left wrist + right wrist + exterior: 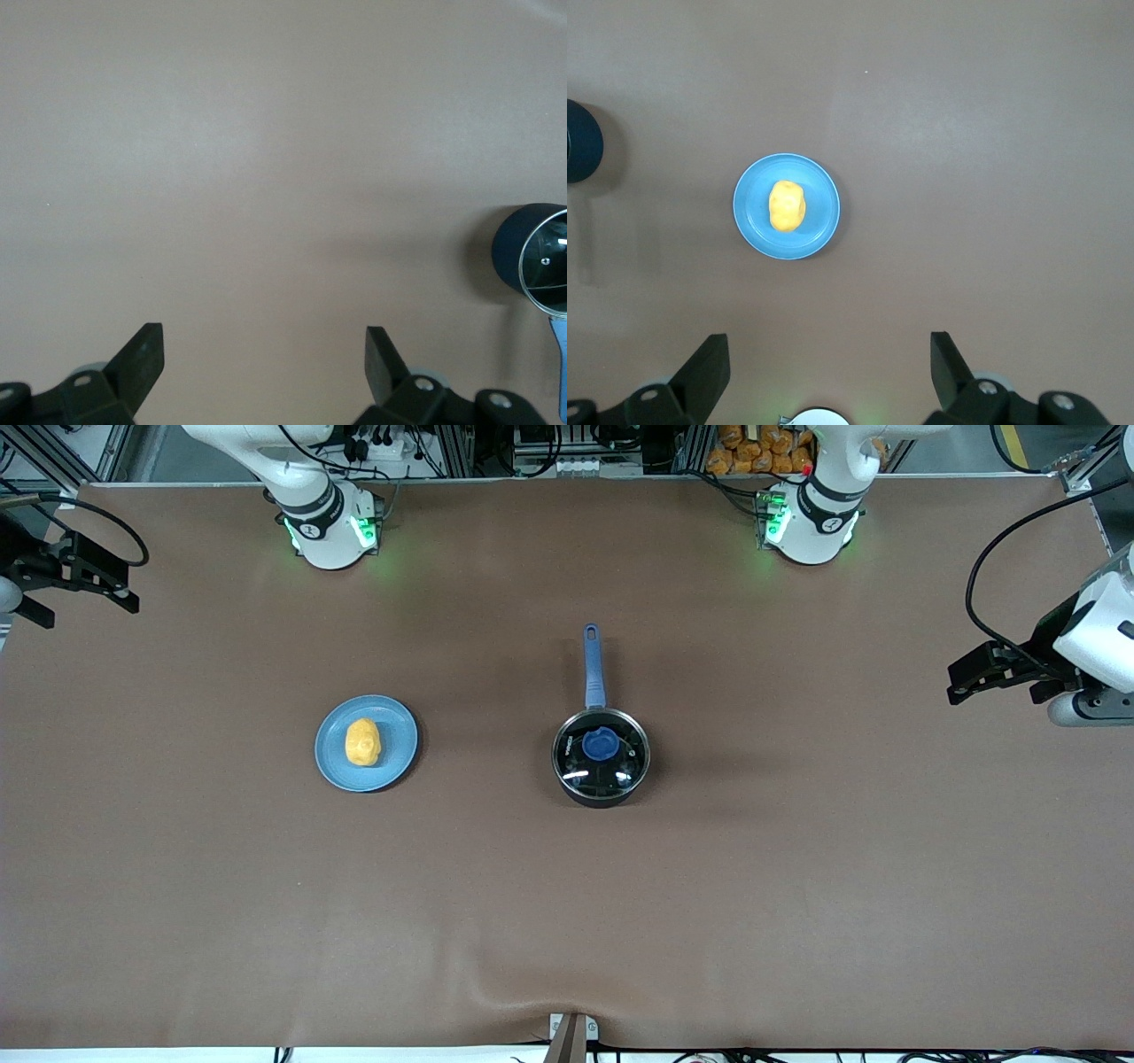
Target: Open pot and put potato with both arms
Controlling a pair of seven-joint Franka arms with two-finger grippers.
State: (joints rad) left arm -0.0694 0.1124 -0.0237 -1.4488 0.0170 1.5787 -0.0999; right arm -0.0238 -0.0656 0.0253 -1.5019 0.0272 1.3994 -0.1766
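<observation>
Pot (601,755) lidded at mid-bench; potato (362,742) on blue plate (395,765); my left gripper (997,673) and right gripper (75,576) wait with fingers spread, empty

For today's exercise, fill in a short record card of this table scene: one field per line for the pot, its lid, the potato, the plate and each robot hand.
Pot: black saucepan, blue handle pointing toward the robot bases
Lid: glass lid with blue knob, on the pot
Potato: potato lying on the plate
Plate: blue plate, beside the pot, toward the right arm's end
Left hand: left hand open, empty, waiting
Right hand: right hand open, empty, above the plate's area
</observation>
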